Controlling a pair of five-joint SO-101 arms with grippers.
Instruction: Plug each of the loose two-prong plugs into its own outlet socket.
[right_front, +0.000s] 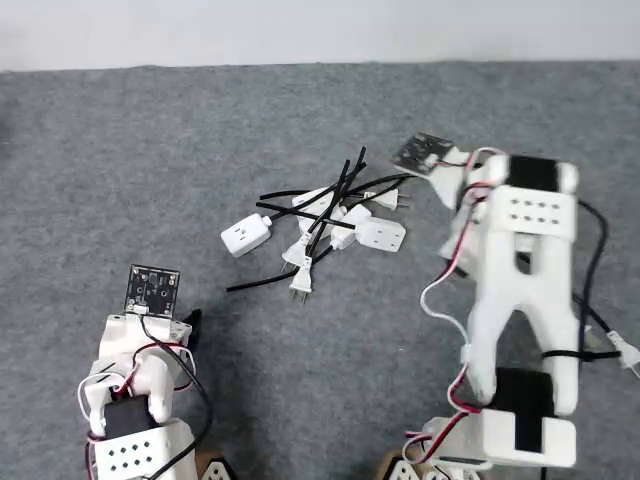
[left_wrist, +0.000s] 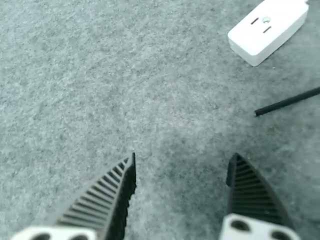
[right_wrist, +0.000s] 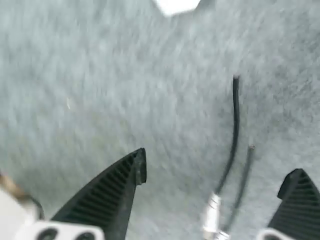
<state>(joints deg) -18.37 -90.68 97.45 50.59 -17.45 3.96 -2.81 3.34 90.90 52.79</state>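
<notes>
Progress: none apparent; plugs (right_front: 299, 288) and sockets (right_front: 246, 235) lie tangled mid-frame.
Left end effector (left_wrist: 182, 160): apart, empty.
Right end effector (right_wrist: 220, 162): apart, empty.

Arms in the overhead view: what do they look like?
The left arm and right arm are white plastic shells with black motor blocks, looped red, white and black wires, and a dark circuit board near each wrist. Their fingers are black ribbed wedges.

A smooth white plastic outlet socket (left_wrist: 267, 30) and matt black cord (left_wrist: 287, 102) rest on a rough grey cloth mat (left_wrist: 100, 75).
</notes>
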